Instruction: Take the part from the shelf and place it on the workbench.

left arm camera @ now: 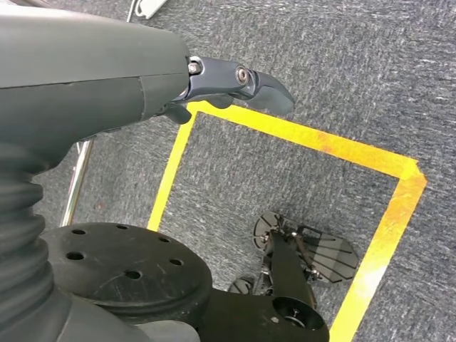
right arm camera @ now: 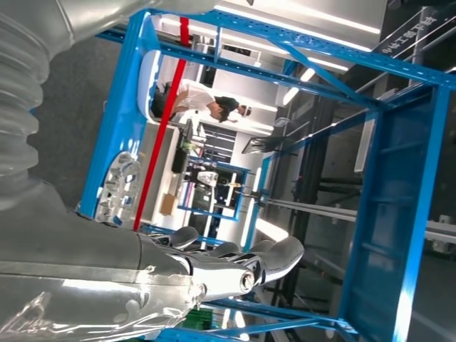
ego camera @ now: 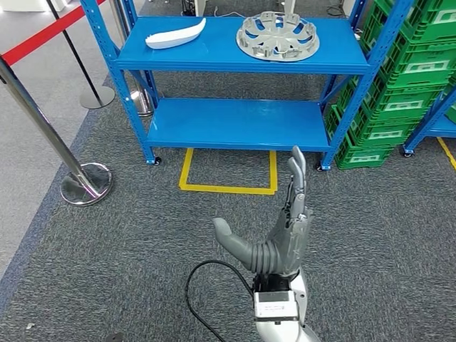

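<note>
Head view: right hand (ego camera: 279, 235) was raised over grey carpet, fingers straight, thumb splayed, holding nothing; well beyond its fingertips, a round spoked silver part (ego camera: 278, 35) and a white curved piece (ego camera: 176, 34) lay on the blue shelf (ego camera: 236, 121). Left wrist view: left hand (left arm camera: 161, 78) hung above yellow floor tape (left arm camera: 323, 142), dark fingers extended, empty. Right wrist view: glossy fingers (right arm camera: 268, 256) lay straight before the shelf's blue frame.

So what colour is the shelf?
Bright blue shelf, clearest in the head view.

Green crates (ego camera: 408, 78) beside blue shelf (ego camera: 86, 183)
</note>
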`<state>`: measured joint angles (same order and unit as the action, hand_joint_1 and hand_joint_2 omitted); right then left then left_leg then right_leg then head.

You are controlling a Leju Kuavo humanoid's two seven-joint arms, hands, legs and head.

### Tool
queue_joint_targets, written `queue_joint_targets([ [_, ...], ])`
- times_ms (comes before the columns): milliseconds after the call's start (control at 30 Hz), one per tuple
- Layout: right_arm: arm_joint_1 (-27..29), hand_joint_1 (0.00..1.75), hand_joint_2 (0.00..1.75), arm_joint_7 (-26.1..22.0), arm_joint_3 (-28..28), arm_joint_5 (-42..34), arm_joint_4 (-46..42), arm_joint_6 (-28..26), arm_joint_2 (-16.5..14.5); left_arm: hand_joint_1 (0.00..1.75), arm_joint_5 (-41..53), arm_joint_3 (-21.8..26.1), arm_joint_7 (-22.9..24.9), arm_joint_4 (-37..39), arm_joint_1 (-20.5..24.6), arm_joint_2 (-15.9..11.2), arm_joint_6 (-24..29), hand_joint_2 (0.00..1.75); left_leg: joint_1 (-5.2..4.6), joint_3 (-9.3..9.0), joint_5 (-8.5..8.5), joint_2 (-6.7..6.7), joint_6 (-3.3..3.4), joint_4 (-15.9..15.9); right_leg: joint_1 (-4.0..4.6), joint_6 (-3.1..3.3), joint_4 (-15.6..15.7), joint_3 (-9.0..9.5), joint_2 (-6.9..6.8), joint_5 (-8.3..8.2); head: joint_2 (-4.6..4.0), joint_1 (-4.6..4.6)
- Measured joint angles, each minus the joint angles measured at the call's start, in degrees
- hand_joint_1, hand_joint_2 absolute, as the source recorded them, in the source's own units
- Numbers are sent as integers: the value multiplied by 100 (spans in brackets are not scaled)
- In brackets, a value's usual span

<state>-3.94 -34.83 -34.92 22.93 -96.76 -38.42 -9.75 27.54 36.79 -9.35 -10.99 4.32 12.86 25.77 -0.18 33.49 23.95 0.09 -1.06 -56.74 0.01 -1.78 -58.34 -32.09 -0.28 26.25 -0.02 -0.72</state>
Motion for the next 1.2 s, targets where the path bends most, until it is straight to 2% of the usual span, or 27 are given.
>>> queue_joint_targets([
  [367,5,0,175,17,-5,35,4,-32,4,0,-23,95,-49,-1,0,3,-23,175,0,0,0,0,0,0,0,0,0,0,0,0,0,1],
  [500,10,0,175,16,-5,32,4,-42,6,0,-75,108,-230,-5,-1,4,-146,175,0,0,0,0,0,0,0,0,0,0,0,0,0,0],
  [600,25,0,175,-4,-5,64,4,-47,10,0,-169,129,-541,-11,-1,5,-430,175,0,0,0,0,0,0,0,0,0,-1,0,0,0,1],
  [733,81,0,175,-43,-4,119,1,-49,26,0,-582,329,-964,-14,1,9,-1196,175,0,0,0,0,0,0,0,0,0,-1,1,0,0,0],
  [800,105,0,175,-58,-3,131,-5,-50,37,0,-710,458,-1051,-15,1,16,-1414,87,0,0,0,0,0,0,0,0,0,-1,1,0,0,0],
  [867,118,0,87,-64,-3,137,-8,-51,46,0,-745,535,-1071,-16,0,20,-1463,0,0,0,0,0,0,0,0,0,0,-1,1,0,0,1],
  [933,130,0,0,-66,-2,176,-9,-51,51,0,-813,599,-1073,-17,0,24,-1600,0,0,0,0,0,0,0,0,0,0,-2,1,0,0,1],
  [1100,140,0,0,-38,22,173,-9,-52,52,0,-784,729,-1156,-17,-6,30,-2243,0,0,0,0,0,0,0,0,0,0,-1,1,0,0,0],
  [1200,150,0,0,-48,40,132,-9,-51,52,0,-595,710,-1460,-20,-17,25,-2469,0,0,0,0,0,0,0,0,0,0,-1,0,0,0,0],
])
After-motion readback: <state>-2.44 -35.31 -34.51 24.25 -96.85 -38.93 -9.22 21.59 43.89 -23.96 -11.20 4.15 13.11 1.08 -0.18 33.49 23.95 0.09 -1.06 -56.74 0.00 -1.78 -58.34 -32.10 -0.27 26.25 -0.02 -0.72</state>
